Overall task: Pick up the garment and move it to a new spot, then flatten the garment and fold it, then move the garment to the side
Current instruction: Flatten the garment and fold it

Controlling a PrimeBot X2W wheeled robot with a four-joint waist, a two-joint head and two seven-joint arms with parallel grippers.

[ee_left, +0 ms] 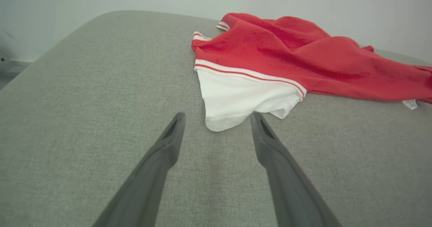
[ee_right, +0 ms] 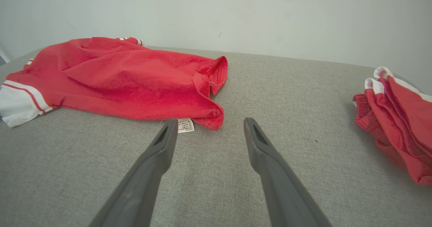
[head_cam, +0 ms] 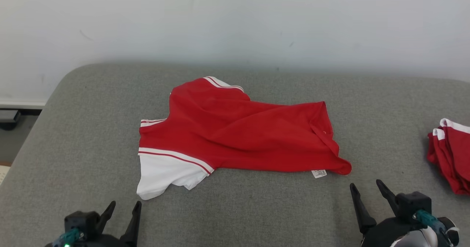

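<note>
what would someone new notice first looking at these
The red shirt lying rumpled in the middle of the grey padded surface grabs the eye, its white sleeve pointing toward the open left gripper. A pile of similar red clothes sits apart at the right edge. The right gripper stands open just short of the shirt's white label, touching nothing.

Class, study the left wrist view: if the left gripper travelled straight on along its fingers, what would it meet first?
Most likely the white sleeve of the red garment, lying just beyond the fingertips of the open left gripper. Its height above the grey cushion is unclear, so it might pass over.
</note>
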